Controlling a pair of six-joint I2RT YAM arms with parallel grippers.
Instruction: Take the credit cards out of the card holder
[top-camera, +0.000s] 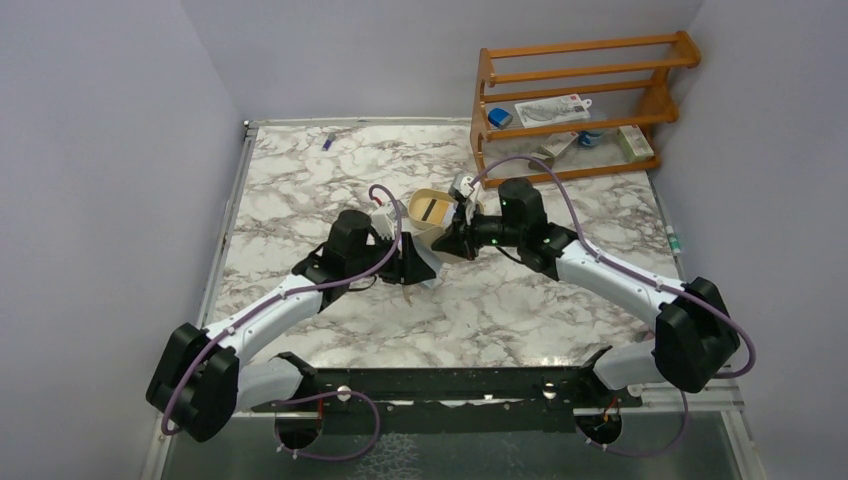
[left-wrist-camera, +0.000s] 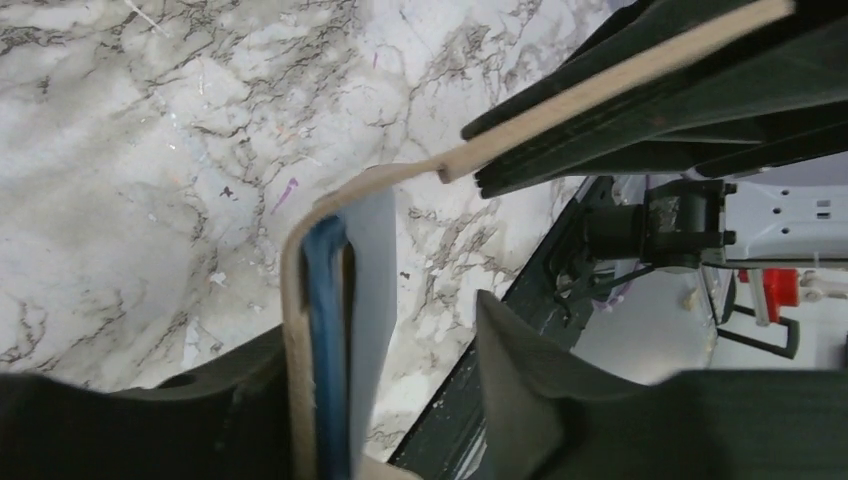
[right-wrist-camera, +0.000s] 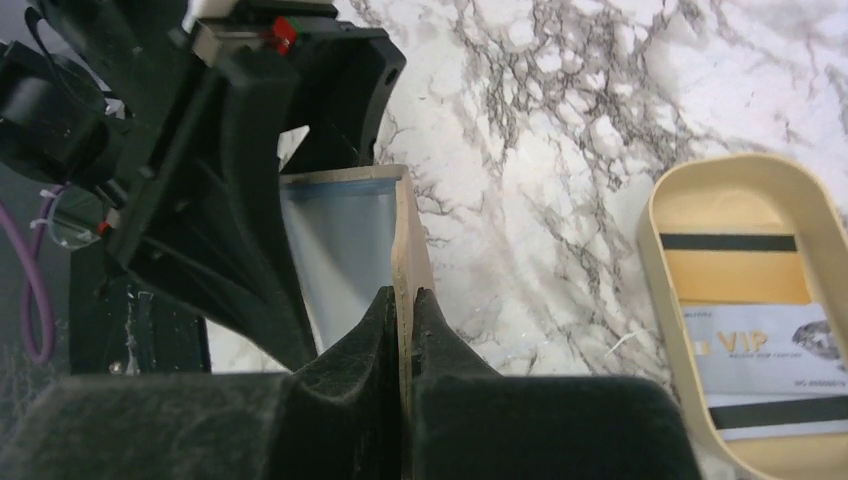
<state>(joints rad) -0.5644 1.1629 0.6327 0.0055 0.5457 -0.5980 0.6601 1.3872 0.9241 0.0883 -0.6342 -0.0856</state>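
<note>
Your right fingers (right-wrist-camera: 345, 400) are pressed together on one flap of the small tan-beige folding card holder (left-wrist-camera: 294, 300), pinching its thin edge. That flap runs straight out between them. In the left wrist view the holder bends open in a curve, and its other flap stands edge-on against one of your left fingers (left-wrist-camera: 530, 390).

The left fingers are spread to either side of that flap. A strip of the white, grey-veined marble tabletop (right-wrist-camera: 560, 120) shows between the nearest card and the far finger.

The credit cards sit in the fold of the holder. A thin blue card (left-wrist-camera: 327, 330) lies against the tan flap, and a pale whitish card (left-wrist-camera: 370, 300) lies just beside it.

From above, both arms meet at the middle of the tabletop with the holder between them. You cannot tell from these views whether it touches the surface.

Just beyond your fingers lies the oval tan tray (right-wrist-camera: 650, 260). In it are a gold card with a black stripe (right-wrist-camera: 735, 277) and, partly over that, a silver card marked VIP (right-wrist-camera: 770, 350).
</note>
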